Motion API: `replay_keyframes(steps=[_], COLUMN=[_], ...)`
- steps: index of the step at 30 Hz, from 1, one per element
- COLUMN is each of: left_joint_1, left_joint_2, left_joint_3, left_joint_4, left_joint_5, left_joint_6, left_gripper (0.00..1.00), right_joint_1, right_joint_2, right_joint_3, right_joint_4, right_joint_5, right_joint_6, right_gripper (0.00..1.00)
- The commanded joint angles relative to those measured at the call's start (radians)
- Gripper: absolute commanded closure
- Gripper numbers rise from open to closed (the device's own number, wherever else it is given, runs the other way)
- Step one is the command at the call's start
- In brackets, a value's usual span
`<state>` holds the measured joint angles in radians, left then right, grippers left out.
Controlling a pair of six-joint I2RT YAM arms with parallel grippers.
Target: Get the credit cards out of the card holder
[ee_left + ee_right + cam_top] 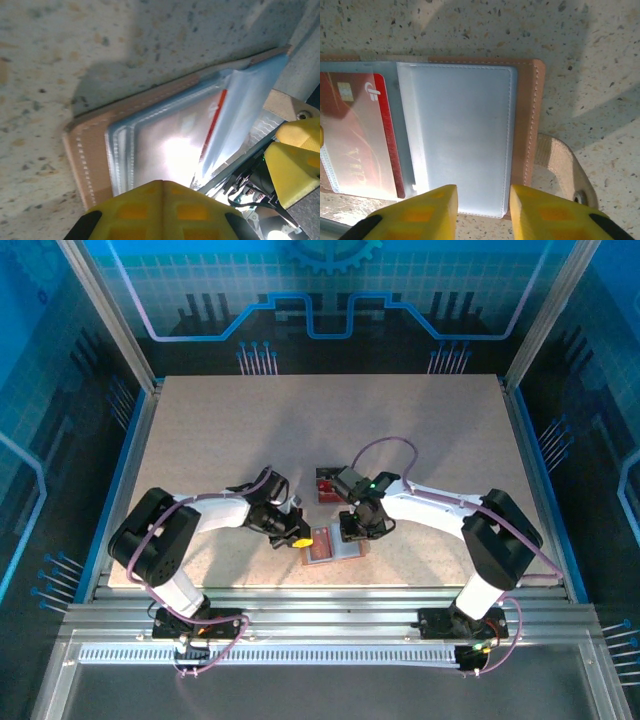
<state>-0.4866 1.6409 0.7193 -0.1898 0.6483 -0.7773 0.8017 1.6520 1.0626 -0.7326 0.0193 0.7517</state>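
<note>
The card holder (333, 547) lies open near the table's front edge, a tan-brown wallet with pale blue-grey panels (460, 135). A red credit card (355, 135) sits under the clear sleeve of its left half. Its snap strap (560, 160) sticks out to the right. My right gripper (482, 200) hovers over the near edge of the right panel, its jaws apart and nothing between them. My left gripper (162, 182) is shut, tips together over the holder's left panel (150, 145). There a pale sleeve (245, 105) stands lifted beside a red card edge (217, 115).
A small red and dark object (326, 485) lies on the table just behind the right wrist. The table's front edge and metal rails (330, 625) run close below the holder. Both arms (430, 502) meet over the holder.
</note>
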Motion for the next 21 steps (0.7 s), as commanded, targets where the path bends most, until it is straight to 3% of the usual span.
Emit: replay_keyframes(steps=[1, 6, 21], left_joint_1=[-0.021, -0.041, -0.046], left_joint_2=[-0.028, -0.018, -0.035], left_joint_3=[0.043, 0.071, 0.064], left_joint_4=[-0.031, -0.023, -0.034], left_joint_5=[0.004, 0.000, -0.018], left_joint_6=[-0.002, -0.017, -0.014], left_gripper=[0.95, 0.95, 0.95], right_joint_1=[-0.017, -0.021, -0.057], right_joint_2=[-0.039, -0.070, -0.099], right_joint_3=[-0.013, -0.022, -0.115], right_joint_4=[-0.014, 0.001, 0.279], right_joint_5=[0.009, -0.016, -0.302], right_joint_6=[-0.006, -0.005, 0.036], right_gripper=[0.71, 0.75, 0.86])
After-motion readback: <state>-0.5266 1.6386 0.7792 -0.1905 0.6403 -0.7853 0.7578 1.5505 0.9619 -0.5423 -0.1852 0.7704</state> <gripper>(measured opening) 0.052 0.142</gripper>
